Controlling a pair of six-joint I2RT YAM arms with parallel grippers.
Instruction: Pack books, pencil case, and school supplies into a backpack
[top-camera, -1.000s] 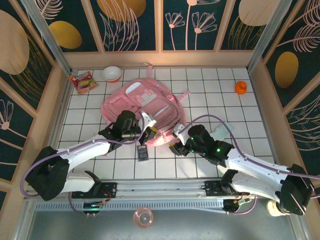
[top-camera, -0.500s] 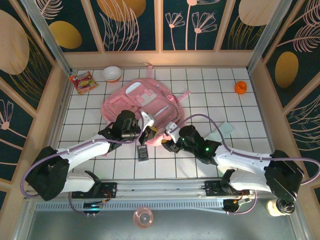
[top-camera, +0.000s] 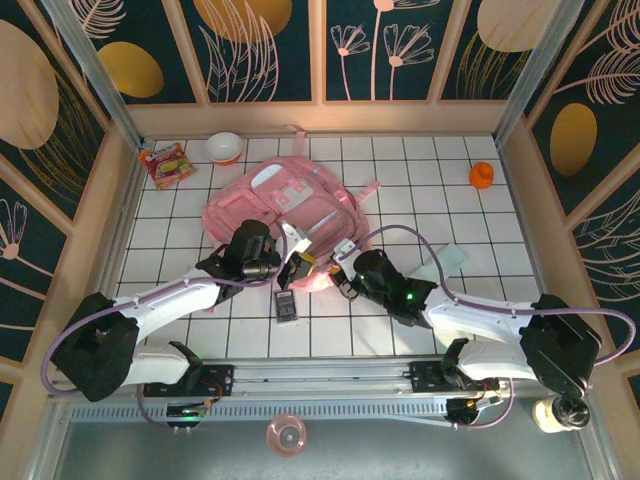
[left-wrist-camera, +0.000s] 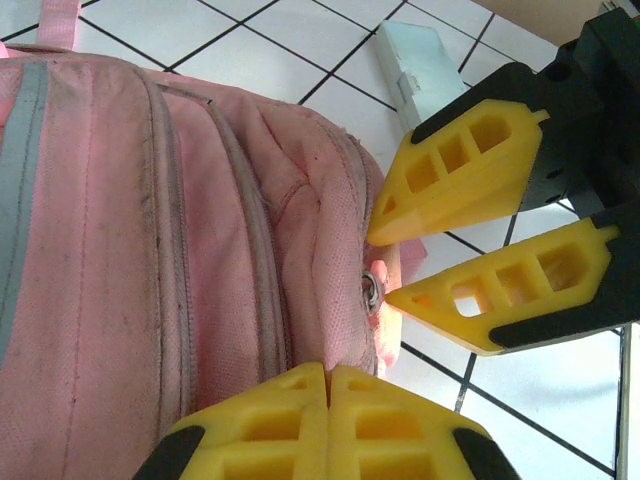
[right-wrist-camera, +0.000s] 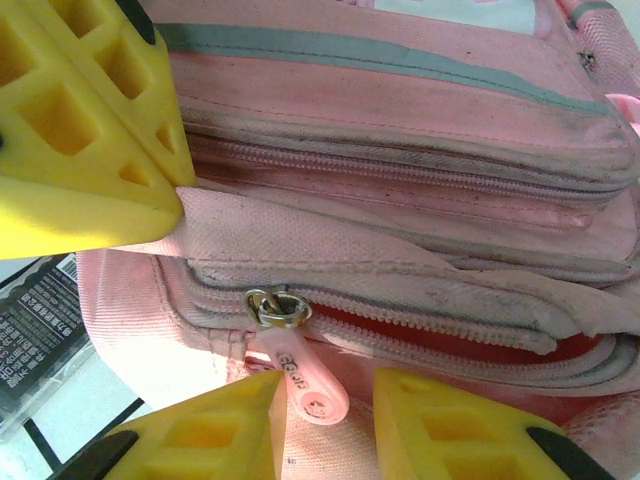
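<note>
The pink backpack (top-camera: 285, 205) lies flat mid-table. My left gripper (top-camera: 298, 264) is shut, pinching a fold of fabric at the backpack's near edge (left-wrist-camera: 328, 368). My right gripper (top-camera: 342, 278) is at the same edge. Its jaws stand apart around the pink zip pull (right-wrist-camera: 312, 385), which touches one finger (right-wrist-camera: 215, 435). The zip beside it gapes a little, showing red inside. The dark grey printed pack lies just in front of the backpack. The mint pencil case (top-camera: 446, 262) lies to the right. The books are out of view.
A red-and-yellow snack packet (top-camera: 165, 163) and a white bowl (top-camera: 224, 147) sit at the back left. An orange thing (top-camera: 482, 175) sits at the back right. Wooden walls fence the tiled table (top-camera: 420, 180).
My right gripper has moved left to the backpack's near edge, and its jaws have narrowed around the zip pull. The left gripper has kept its pinch on the fabric.
</note>
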